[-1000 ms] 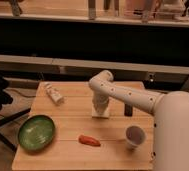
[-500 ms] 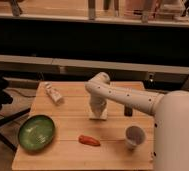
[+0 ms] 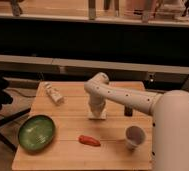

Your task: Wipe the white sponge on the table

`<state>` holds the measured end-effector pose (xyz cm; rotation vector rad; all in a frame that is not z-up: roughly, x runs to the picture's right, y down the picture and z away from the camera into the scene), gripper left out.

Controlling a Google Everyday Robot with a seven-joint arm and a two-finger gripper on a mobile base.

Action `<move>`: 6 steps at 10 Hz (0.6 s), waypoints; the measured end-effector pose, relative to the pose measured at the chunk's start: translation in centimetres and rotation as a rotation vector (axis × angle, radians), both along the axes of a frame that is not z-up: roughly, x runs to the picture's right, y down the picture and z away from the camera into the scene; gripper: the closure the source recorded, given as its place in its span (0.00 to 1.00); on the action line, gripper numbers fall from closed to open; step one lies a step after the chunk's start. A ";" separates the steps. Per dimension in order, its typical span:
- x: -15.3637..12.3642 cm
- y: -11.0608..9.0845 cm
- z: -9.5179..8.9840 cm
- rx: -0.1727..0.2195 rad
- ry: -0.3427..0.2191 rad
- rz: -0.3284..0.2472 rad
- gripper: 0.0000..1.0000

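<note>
Shifted slightly toward 9 o'clock since the earlier frame: arm and pincer (image 3: 97,111), now planted at bench (image 3: 68,152) centre. Pincer pointing straight down, jaws closed together, pressing on white sponge (image 3: 98,115) (only its edges visible beneath). Green bowl (image 3: 36,132) at 8 o'clock of sponge, red pepper (image 3: 89,141) at 6 o'clock, white cup (image 3: 134,137) at 4 o'clock, whitish bottle (image 3: 53,93) lying at 10 o'clock.

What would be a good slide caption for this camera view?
Robot hand shut, pressing the white sponge onto the table, between a green bowl and a white cup.
</note>
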<state>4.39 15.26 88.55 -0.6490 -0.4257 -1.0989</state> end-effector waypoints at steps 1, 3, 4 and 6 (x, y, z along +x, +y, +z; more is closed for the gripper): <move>-0.3 -0.1 0.1 0.001 -0.005 -0.005 0.98; -1.1 0.8 -0.5 -0.003 -0.019 -0.021 0.98; -1.5 1.6 -1.2 -0.003 -0.023 -0.023 0.98; -1.4 2.4 -1.9 -0.004 -0.031 -0.037 0.98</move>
